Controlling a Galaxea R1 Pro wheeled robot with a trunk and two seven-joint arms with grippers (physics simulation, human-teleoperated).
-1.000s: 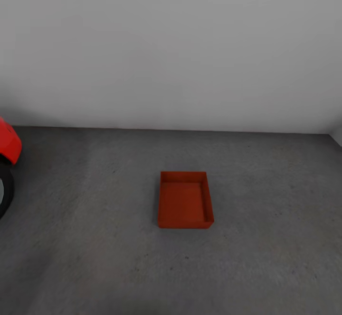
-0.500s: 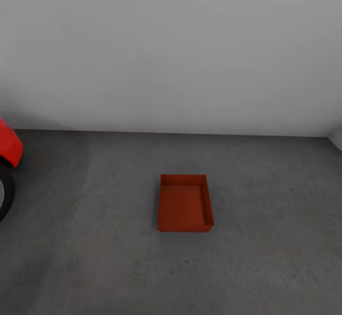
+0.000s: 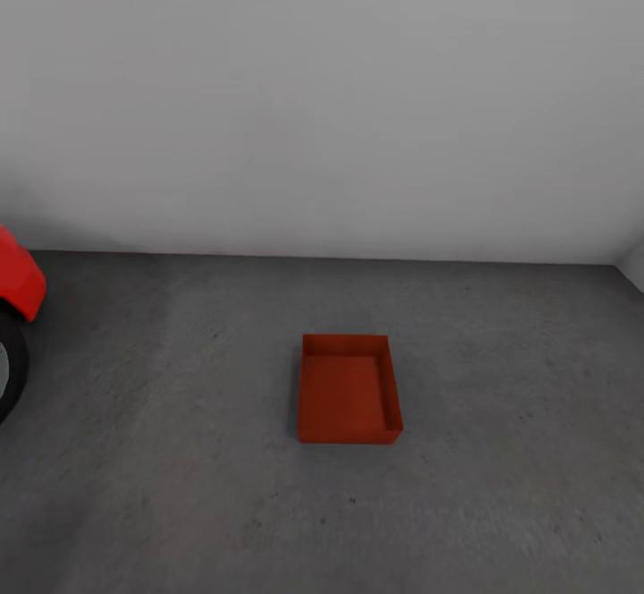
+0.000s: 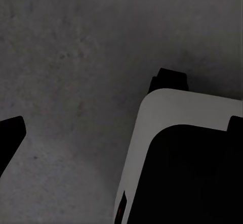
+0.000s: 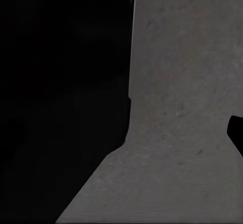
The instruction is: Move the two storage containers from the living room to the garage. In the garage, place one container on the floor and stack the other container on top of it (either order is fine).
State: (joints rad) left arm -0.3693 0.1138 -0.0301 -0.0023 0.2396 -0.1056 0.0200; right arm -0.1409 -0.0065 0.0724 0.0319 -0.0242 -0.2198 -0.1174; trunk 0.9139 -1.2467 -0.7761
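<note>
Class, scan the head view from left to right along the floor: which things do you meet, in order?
Red car with its dark wheel → bare concrete floor → orange-red container → bare floor again.

I'm seeing the red car [image 3: 16, 283] running off the head view's left edge, only a fender and part of a tire [image 3: 9, 366] showing. In both wrist views, dark robot bodywork [image 5: 61, 102] is blocking much of the floor [image 4: 76, 57], and I can't tell either end effector's state.

Plain pale grey wall [image 3: 322, 93], mottled concrete floor [image 3: 501, 352] (dark grey), flat light
</note>
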